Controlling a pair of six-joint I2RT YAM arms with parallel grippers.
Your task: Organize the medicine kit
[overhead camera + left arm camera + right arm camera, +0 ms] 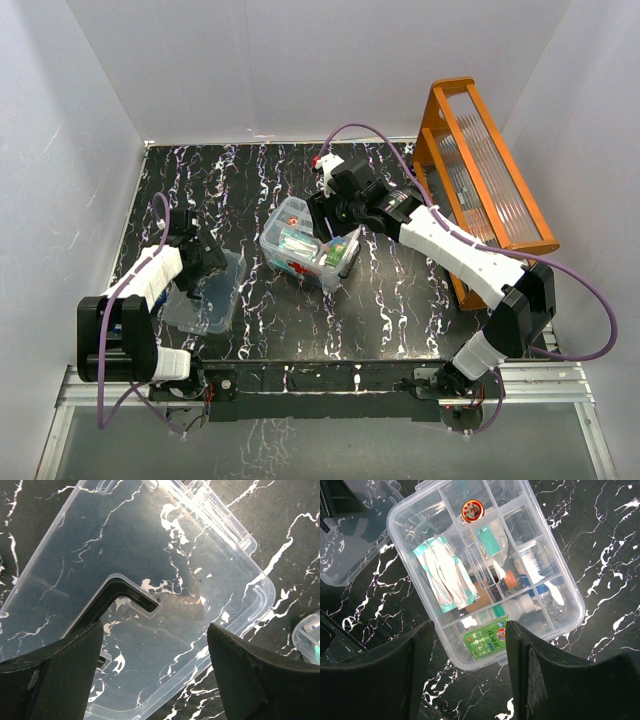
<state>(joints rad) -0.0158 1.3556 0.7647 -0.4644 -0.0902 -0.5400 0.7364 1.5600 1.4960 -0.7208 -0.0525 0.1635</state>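
- My left end effector (155,650) hangs low over the near-left part of the black, white-veined surface (400,300). Its fingers (55,675) are spread wide with nothing gripped between them.
- Right below it the clear lid (165,545) lies flat on the surface, and its black handle (120,592) shows in the gap between my fingers.
- A little farther in, near the middle of the surface, sits the clear box (305,245) of the medicine kit. It is just beside the lid, to the right, and uncovered.
- The clear divided tray (540,570) rests inside the box.
- In or under the tray I can see a teal-and-white packet (447,572), a small round red tin (471,510) and a green sachet (487,637). Through the plastic I cannot tell which level each one is on.
- My right end effector (470,645) hovers over the box, by its far edge in the top view. Its jaws are apart and closed on nothing.
- Farthest off, at the right edge of the surface, stands the tall orange rack (490,180) with ribbed clear panels, well apart from the box.
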